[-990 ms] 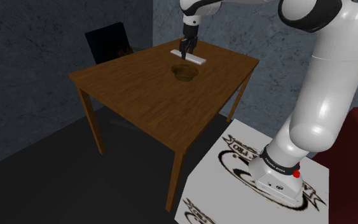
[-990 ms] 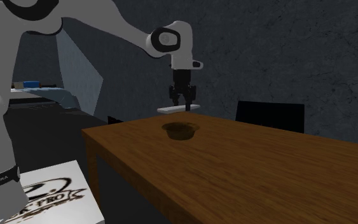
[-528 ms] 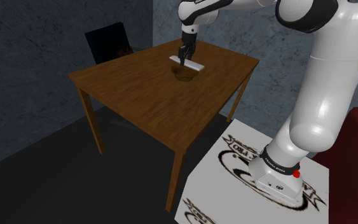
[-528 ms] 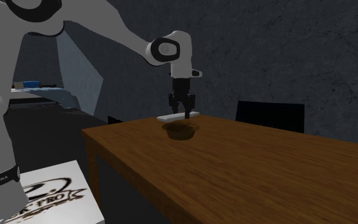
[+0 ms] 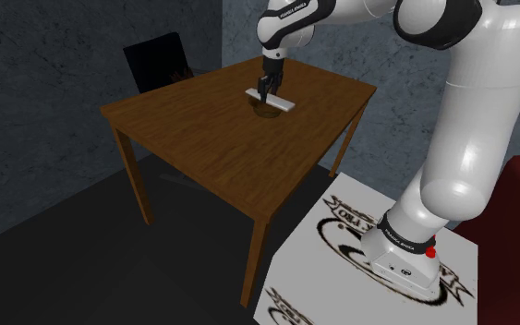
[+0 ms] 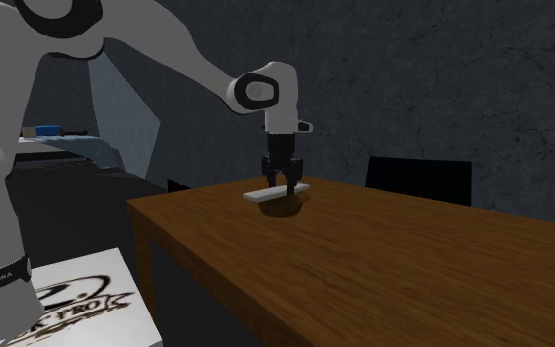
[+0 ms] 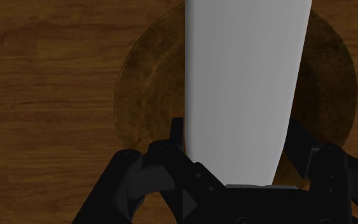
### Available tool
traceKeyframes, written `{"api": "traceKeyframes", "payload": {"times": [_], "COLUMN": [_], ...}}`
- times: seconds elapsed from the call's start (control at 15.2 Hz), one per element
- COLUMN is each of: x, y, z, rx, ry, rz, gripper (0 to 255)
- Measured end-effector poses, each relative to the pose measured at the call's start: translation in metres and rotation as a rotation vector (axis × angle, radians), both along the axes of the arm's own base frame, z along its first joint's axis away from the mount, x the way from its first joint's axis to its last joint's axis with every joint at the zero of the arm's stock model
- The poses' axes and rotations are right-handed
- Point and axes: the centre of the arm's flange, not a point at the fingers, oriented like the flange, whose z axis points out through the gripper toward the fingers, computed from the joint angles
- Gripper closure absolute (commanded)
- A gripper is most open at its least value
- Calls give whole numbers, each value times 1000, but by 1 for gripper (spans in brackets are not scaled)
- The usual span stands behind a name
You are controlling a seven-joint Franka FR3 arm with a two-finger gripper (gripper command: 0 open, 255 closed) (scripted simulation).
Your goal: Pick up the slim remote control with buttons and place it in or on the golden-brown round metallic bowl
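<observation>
The slim remote (image 5: pixel 273 100) is drawn plain white, a flat long bar. My black gripper (image 5: pixel 264 91) is shut on it near its middle and holds it level just above the brown round bowl (image 5: pixel 268 112) on the wooden table (image 5: pixel 221 138). From the second exterior view the remote (image 6: pixel 277 191) lies across the top of the bowl (image 6: pixel 283 206), with the gripper (image 6: pixel 278 182) pointing straight down. Along the gripper, the remote (image 7: pixel 244 89) covers the middle of the bowl (image 7: pixel 145 95). Whether the remote touches the rim I cannot tell.
A black chair (image 5: pixel 161 60) stands behind the table's far corner in the shoulder view; another black chair back (image 6: pixel 418 180) shows past the table in the second exterior view. A dark stone wall stands close behind. My stand (image 5: pixel 359 268) is near the table's front corner.
The gripper has come mainly straight down with the remote, from higher above the bowl to just over it.
</observation>
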Motion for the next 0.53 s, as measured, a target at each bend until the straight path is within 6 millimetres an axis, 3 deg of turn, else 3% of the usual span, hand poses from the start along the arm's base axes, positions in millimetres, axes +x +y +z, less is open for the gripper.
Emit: {"api": "traceKeyframes", "payload": {"times": [0.26, 0.33, 0.53], "x": [0, 0, 0], "y": [0, 0, 0], "z": [-1, -1, -1], "rx": [0, 0, 0], "ry": [0, 0, -1], "rz": [0, 0, 0], "gripper": [255, 0, 0]}}
